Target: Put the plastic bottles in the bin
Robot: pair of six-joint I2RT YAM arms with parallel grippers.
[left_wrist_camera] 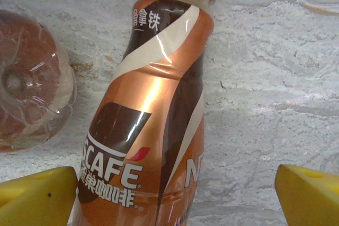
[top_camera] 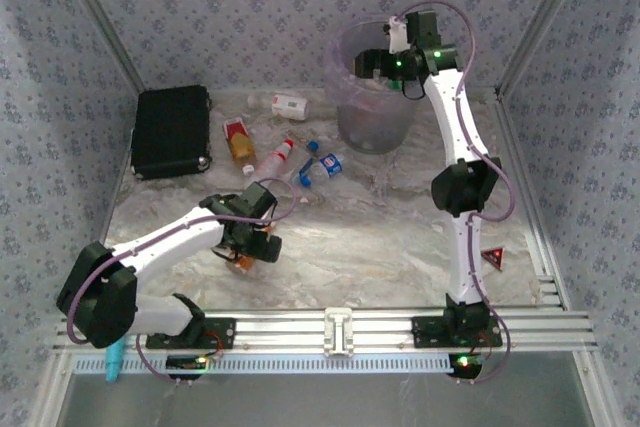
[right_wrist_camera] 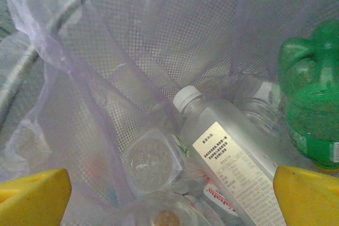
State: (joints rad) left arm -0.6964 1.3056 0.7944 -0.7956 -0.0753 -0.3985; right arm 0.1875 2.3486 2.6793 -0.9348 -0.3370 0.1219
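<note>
Plastic bottles (top_camera: 272, 160), 4, lie beside the bin (top_camera: 375, 132); left gripper (left_wrist_camera: 175, 194), fingers apart, straddles 1 copper bottle (left_wrist_camera: 153, 115); right gripper (right_wrist_camera: 169, 197) spread.

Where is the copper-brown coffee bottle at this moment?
In the left wrist view the copper-brown coffee bottle lies on the marble table between the fingers of the open left gripper, with a clear bottle beside it on the view's left.

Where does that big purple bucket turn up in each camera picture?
Top camera: the bin stands at the back of the table, right of centre, the right gripper over its mouth.
Right wrist camera: looking down into it; its mesh wall spans the top, bottles lie below.
Left wrist camera: faces a brown coffee bottle on the table.
Shared landmark: the right gripper, whose yellow fingertips sit in the wrist picture's lower corners.
</note>
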